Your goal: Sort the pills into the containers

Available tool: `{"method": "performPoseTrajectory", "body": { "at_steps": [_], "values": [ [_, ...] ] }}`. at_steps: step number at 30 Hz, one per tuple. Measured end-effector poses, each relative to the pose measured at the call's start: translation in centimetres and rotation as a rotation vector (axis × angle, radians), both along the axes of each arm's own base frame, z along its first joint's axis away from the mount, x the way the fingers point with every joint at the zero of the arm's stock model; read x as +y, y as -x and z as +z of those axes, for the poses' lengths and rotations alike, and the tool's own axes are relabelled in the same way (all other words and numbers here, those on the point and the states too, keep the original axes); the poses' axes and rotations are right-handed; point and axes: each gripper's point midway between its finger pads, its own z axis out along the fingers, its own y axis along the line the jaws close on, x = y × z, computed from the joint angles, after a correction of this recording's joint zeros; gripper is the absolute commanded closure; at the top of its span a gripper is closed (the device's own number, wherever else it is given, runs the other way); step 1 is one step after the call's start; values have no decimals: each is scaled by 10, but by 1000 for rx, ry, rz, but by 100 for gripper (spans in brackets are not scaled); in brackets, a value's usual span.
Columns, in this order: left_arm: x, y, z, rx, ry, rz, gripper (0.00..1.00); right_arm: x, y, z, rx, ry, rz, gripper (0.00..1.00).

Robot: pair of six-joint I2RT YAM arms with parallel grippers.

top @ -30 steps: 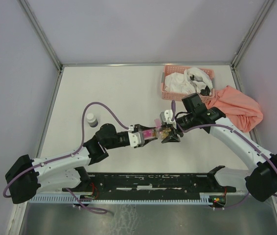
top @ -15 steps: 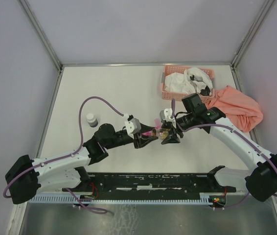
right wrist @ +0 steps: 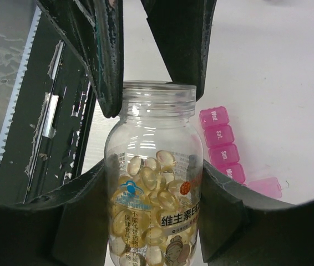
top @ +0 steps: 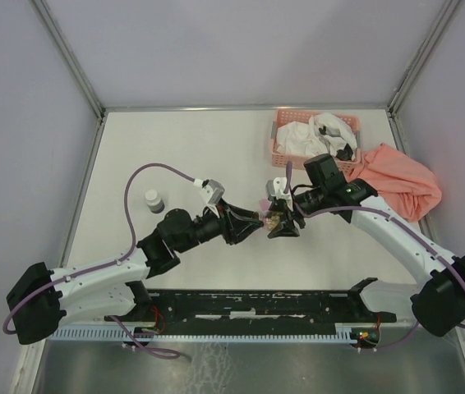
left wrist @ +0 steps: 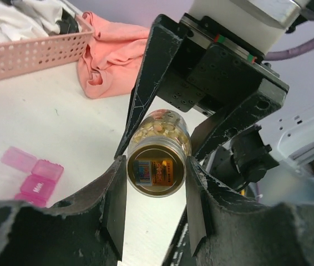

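Here L gripper (left wrist: 156,174) & R gripper (right wrist: 154,177) both clamp pill bottle (right wrist: 155,221), pink containers (right wrist: 222,145) just beside, basket (top: 274,153) beyond.

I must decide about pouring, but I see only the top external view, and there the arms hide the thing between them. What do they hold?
Observer: The right gripper clamps the body of a clear bottle of yellow capsules.
Operator: And the other arm?
Observer: The left gripper presses its fingers on both sides of the bottle's top end.
Operator: Is the organizer ready?
Observer: The pink pill organizer lies on the table beside the bottle; one lid looks flipped open.
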Motion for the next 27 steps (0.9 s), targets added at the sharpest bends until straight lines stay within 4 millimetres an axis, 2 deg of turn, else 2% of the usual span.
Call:
{"method": "performPoseTrajectory", "body": {
  "at_steps": [10, 11, 18, 19, 24, 27],
  "values": [
    [4, -6, -9, 341, 96, 120, 90, 1, -4, -4, 7, 15, -15, 98],
    [5, -7, -9, 360, 105, 128, 85, 2, -5, -4, 6, 14, -16, 98],
    [8, -8, -7, 397, 124, 149, 8, 1, -6, -4, 0, 16, -19, 98],
    [10, -7, -4, 392, 132, 151, 1, 1, -7, -5, -1, 17, -23, 98],
    [22, -4, 19, 303, 168, 153, 1, 0, -8, -5, -4, 19, -28, 98],
    [34, 0, 18, 180, 113, 153, 1, 0, -8, -5, -6, 19, -26, 98]
  ]
}}
